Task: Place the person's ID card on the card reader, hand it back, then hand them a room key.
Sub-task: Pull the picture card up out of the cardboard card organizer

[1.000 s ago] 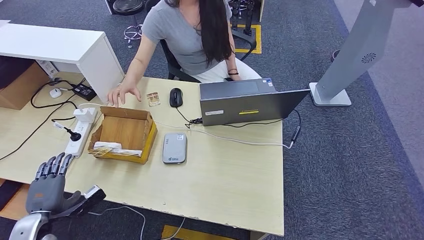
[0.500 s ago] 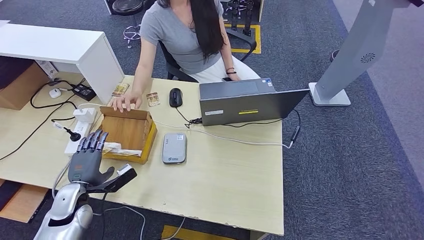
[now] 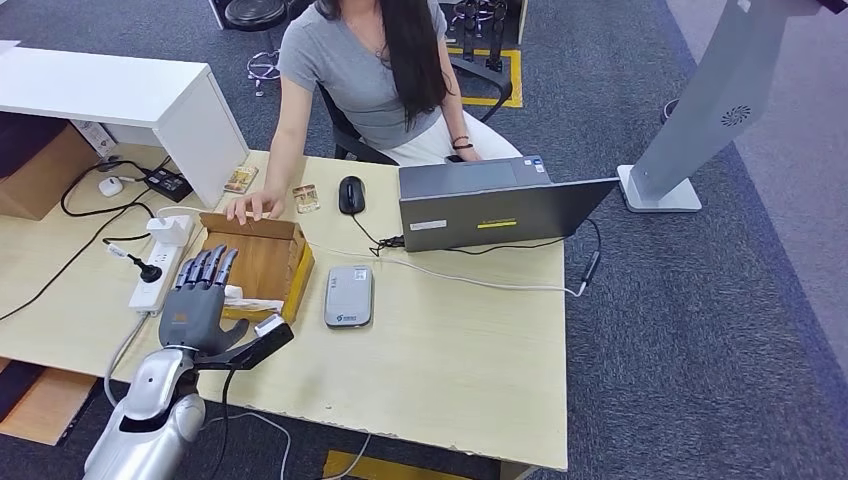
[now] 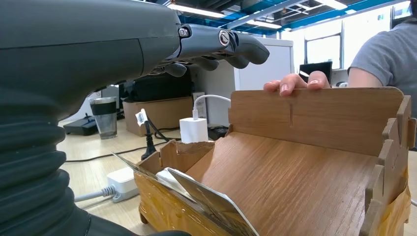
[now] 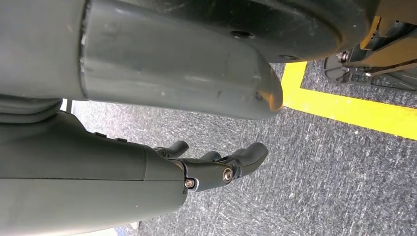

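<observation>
Spanning most of the head view, the desk [image 3: 450, 390] is noted first. A person [image 3: 365, 70] is seated behind it beside an open laptop [image 3: 490, 205].

The person's hand [image 3: 252, 206] is laid on the back wall of the wooden box [image 3: 262, 255].

Over the last second the left hand [image 3: 198, 305] has been brought from the desk's near-left corner to the box's near end. It is held flat, fingers spread, nothing gripped.

The right hand [image 5: 216, 164] is seen hanging over carpet, fingers loosely apart and empty.

The card reader [image 3: 349, 296] lies bare just beside the box.

Pale cards [image 4: 206, 201] are stacked at the box's near end, below the left hand's fingertips. Judgement: a pick from this stack is being set up.

A small card [image 3: 306, 198] lies between the person's hand and the mouse [image 3: 351, 194]. Whether it is the ID card cannot be told.
</observation>
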Robot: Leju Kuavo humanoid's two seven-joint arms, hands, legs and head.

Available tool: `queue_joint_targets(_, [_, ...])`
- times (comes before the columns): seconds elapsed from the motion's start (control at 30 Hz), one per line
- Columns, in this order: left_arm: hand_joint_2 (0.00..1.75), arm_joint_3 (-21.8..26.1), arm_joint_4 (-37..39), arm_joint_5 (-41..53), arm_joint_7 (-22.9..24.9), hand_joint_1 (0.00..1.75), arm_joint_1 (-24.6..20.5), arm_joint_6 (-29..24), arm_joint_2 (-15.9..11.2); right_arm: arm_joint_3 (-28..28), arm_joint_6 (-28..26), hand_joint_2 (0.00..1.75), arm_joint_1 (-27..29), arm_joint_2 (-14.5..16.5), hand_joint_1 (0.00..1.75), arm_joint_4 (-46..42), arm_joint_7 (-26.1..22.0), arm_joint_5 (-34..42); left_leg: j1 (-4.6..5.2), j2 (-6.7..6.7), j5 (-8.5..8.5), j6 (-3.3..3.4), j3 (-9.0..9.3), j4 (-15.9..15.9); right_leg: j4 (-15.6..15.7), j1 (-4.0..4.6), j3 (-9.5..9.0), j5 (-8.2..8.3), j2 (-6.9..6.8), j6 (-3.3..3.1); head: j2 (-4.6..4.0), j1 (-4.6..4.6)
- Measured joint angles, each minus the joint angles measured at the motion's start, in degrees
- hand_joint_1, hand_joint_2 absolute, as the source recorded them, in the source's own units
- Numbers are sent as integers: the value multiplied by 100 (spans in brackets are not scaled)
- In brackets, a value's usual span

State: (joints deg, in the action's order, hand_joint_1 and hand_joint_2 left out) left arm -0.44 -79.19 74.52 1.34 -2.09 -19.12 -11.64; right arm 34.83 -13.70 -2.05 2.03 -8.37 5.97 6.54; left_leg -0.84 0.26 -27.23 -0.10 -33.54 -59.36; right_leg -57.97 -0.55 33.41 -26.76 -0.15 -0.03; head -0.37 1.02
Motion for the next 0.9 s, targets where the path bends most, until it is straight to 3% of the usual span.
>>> queue_joint_targets(0.8, [175,-55,104,-87,140,1,-12,114,-78,40,0,0,0,-3,0,0,-7,15,0,-1,0,0,-1,0,0,0,1,0,0,0,0,0])
queue_joint_targets(0.9, [175,-58,132,-94,144,132,-15,143,-79,40,0,0,-1,-4,0,0,-7,17,0,-1,0,0,-1,0,0,0,1,0,1,0,0,0])
